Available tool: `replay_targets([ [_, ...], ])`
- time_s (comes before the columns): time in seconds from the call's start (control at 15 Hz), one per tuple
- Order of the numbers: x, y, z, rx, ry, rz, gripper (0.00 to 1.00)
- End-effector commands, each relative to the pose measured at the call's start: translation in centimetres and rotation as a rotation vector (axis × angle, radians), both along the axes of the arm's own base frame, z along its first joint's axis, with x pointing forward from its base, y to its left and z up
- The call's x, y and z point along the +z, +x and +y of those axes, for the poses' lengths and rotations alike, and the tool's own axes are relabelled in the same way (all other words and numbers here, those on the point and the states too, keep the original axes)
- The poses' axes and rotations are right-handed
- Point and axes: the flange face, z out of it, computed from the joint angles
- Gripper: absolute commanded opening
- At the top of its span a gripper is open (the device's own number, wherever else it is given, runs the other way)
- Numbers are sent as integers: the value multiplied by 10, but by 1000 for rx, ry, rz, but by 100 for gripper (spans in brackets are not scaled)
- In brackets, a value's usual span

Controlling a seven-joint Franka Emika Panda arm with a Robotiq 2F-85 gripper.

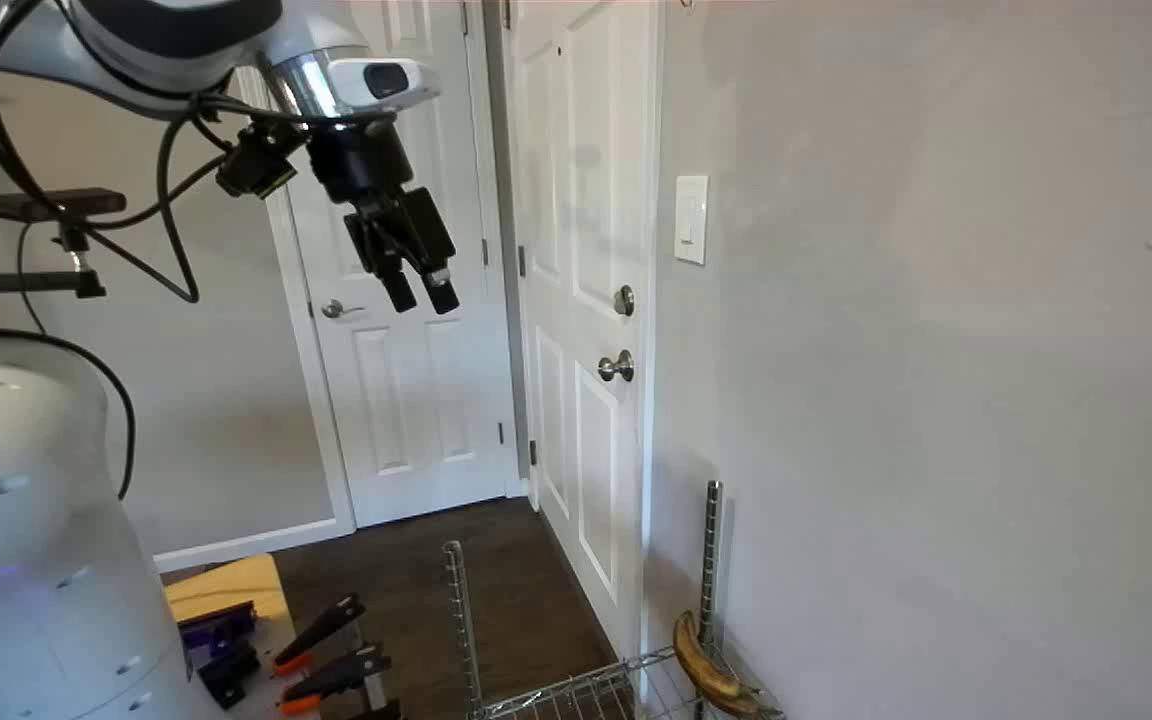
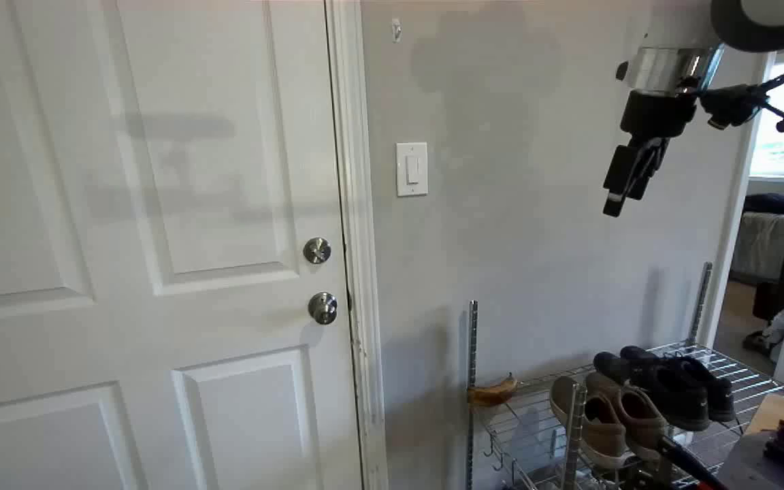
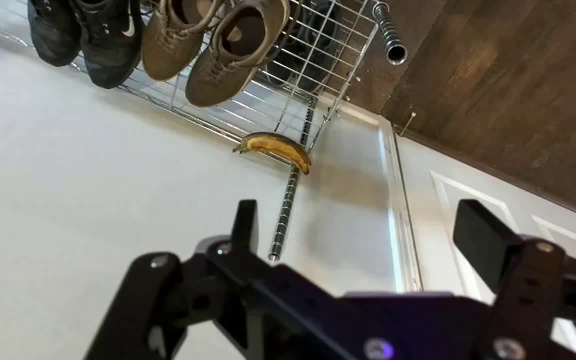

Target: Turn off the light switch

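The light switch (image 1: 691, 220) is a small white upright plate with a rocker on the grey wall, beside the door frame. It also shows in an exterior view (image 2: 412, 169), where nothing touches it. The wrist view does not show it. My gripper (image 1: 426, 300) points downward in the air, apart from the wall and the switch. In an exterior view the gripper (image 2: 625, 203) hangs well to the right of the switch. In the wrist view the gripper (image 3: 358, 210) has its two black fingers wide apart with nothing between them.
A white door (image 2: 229, 327) with a round knob (image 2: 322, 308) and a deadbolt (image 2: 317, 250) stands beside the switch. Below is a wire rack (image 2: 521, 435) with upright posts, shoes (image 2: 671, 384) and a banana (image 2: 493, 393). A small hook (image 2: 396, 30) is above the switch.
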Motion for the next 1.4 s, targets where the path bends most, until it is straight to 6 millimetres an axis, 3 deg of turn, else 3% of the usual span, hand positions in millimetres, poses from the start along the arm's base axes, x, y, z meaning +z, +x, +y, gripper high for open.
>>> replay_targets([
  [0.0,1,0,0,0,0,1,100],
  [0.67,1,2,1,-1,-5,1,100],
  [1.07,-5,30,20,66,-36,29,100],
  [1.33,-7,59,40,106,-59,12,100],
])
